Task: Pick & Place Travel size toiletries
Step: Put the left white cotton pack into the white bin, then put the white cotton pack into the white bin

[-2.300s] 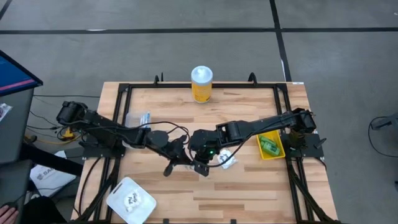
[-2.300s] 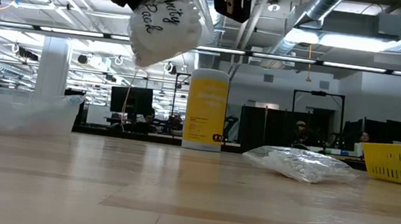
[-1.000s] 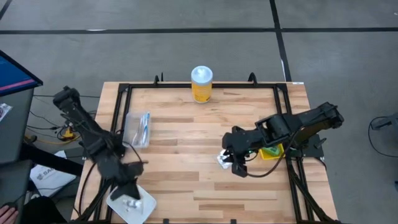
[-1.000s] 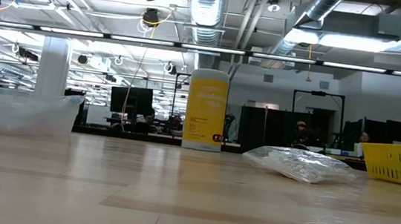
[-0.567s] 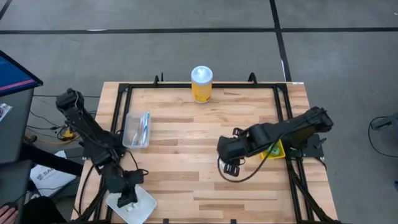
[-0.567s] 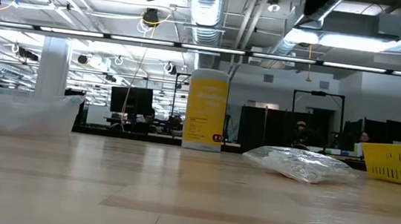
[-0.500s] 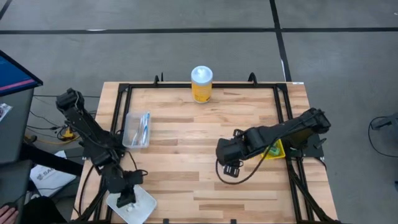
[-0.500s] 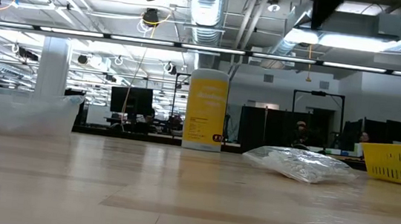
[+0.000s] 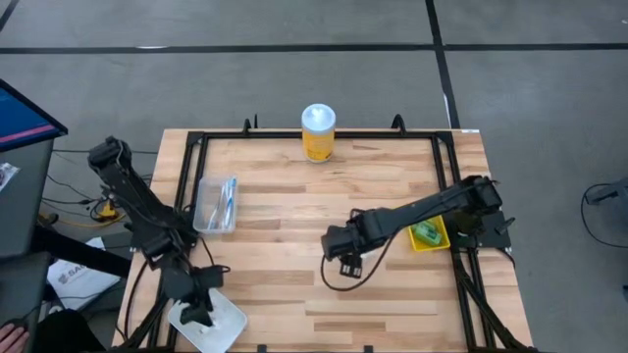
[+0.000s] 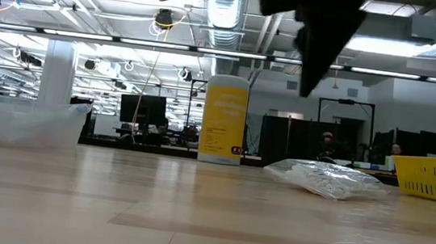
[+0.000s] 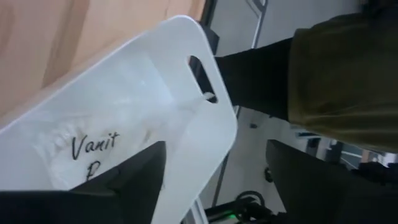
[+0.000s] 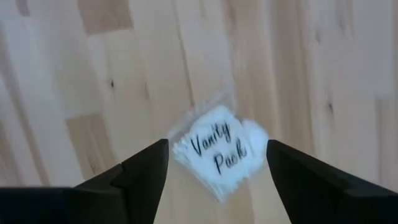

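A crinkly white packet (image 12: 217, 152) lettered "Vanity Pack" lies flat on the wooden table (image 9: 285, 294), right of middle; the low view shows it too (image 10: 325, 180). My right gripper (image 12: 217, 186) hangs open well above the packet, one finger to each side, and hides it in the high view (image 9: 343, 265). A second lettered packet (image 11: 93, 146) lies in the white tray (image 11: 205, 124) at the table's near left corner. My left gripper (image 11: 214, 186) stands open well above that tray (image 9: 231, 324).
A clear box (image 9: 216, 203) with toothbrushes sits at the left. The tall yellow jar (image 9: 319, 132) stands at the far edge. A yellow bin (image 9: 427, 232) holding green pieces is at the right. A person's olive clothing (image 11: 342, 68) shows beyond the tray.
My right gripper has gone toward the table's left edge and come down until it stands over the packet, which has not moved. My left gripper has gone a little toward the near edge and stays over the white tray.
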